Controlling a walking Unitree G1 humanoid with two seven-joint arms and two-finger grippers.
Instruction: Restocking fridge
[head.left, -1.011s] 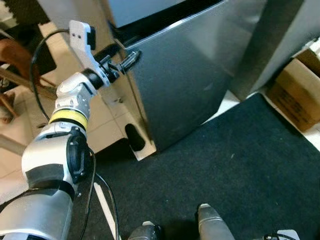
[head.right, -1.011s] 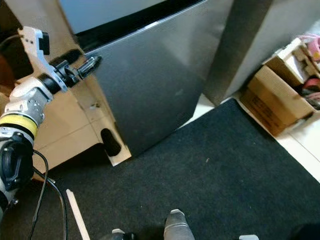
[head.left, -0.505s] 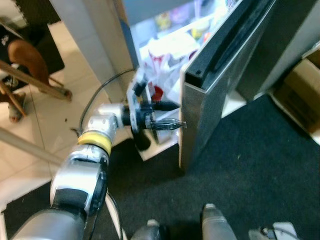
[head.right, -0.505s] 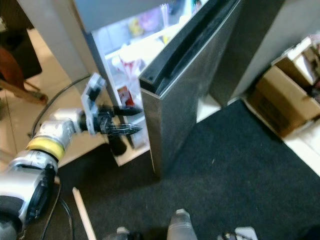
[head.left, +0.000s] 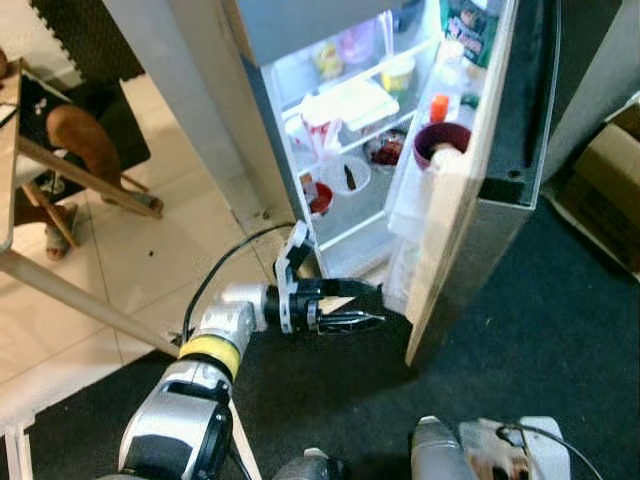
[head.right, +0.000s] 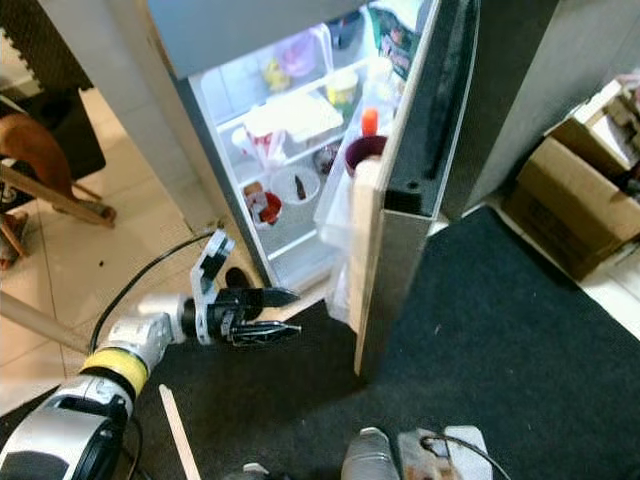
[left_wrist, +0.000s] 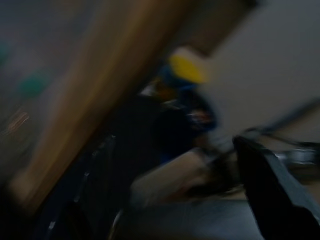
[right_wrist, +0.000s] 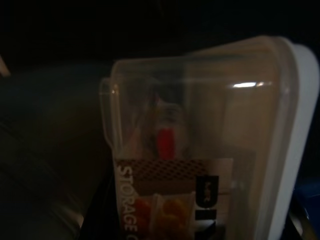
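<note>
Before the open fridge (head.left: 340, 110), left gripper (head.left: 372, 305) reaches level, fingers slightly parted, empty.

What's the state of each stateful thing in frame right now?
Fridge door: swung wide open, shelves stocked.
Fridge interior: lit, shelves holding containers.
Left end effector: fingers open, empty, low in front of the fridge.
Storage container: clear lid shut, close in front of the right wrist camera.
Cardboard box: flaps open, on the floor beside the fridge.
</note>
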